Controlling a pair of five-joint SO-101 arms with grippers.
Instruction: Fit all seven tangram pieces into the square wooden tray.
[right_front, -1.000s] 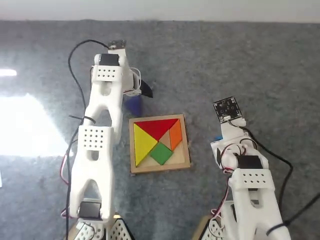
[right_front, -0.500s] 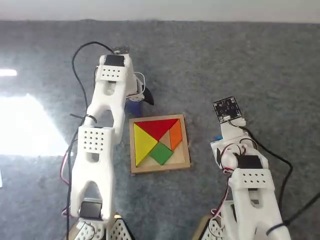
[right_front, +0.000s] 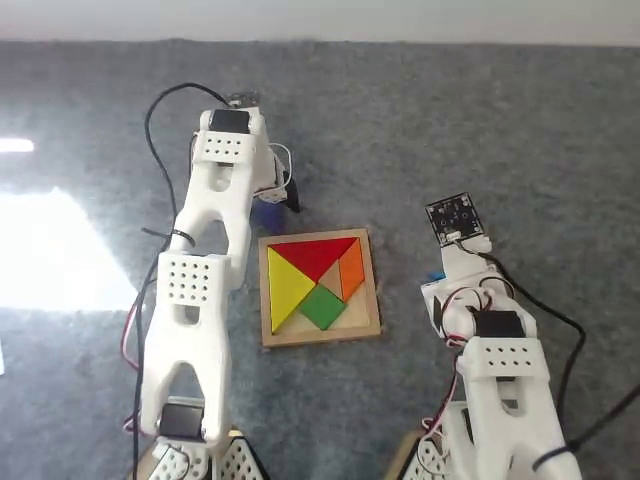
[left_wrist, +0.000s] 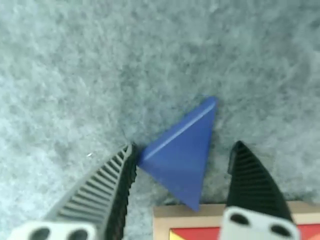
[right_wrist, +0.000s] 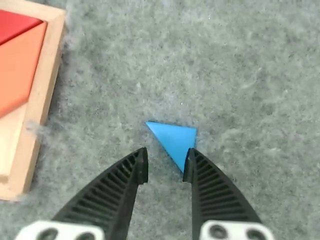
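The square wooden tray (right_front: 320, 335) lies mid-table holding a red (right_front: 315, 255), a yellow (right_front: 285, 285), a green (right_front: 322, 306) and an orange piece (right_front: 352, 272). Just beyond its far left corner a dark blue triangle (left_wrist: 182, 150) lies flat on the carpet. My left gripper (left_wrist: 184, 146) is open, one finger on each side of that triangle. To the right of the tray a small light blue triangle (right_wrist: 174, 137) lies on the carpet. My right gripper (right_wrist: 166, 155) is open and low, its fingertips straddling the triangle's near corner.
Grey carpet covers the table. The tray rim (left_wrist: 200, 220) sits just in front of the dark blue triangle, and the rim (right_wrist: 45, 90) is a short way from the light blue one. Bare wood shows along the tray's lower right. The right arm's body (right_front: 500, 370) stands beside the tray.
The left arm has shifted slightly and settled lower over the dark blue triangle, its dark finger swinging closer to it. The right arm has stayed still.
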